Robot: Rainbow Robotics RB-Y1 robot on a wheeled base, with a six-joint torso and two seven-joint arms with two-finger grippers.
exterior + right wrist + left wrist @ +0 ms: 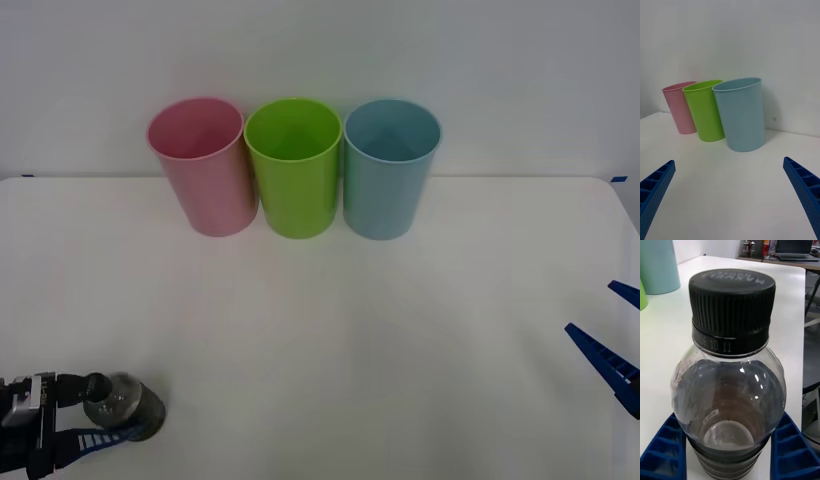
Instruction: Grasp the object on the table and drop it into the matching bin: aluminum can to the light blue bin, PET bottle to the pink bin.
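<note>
Left gripper clamped on the PET bottle, which is held between its fingers at the table surface.
The bottle should be lifted upright before being carried ahead to the pink bin; the right gripper is parked open.

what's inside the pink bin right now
Nothing shows inside the pink bin: the front view looks into its mouth and sees bare pink wall. Its very bottom is hidden. The PET bottle stands between the left gripper fingers.
</note>
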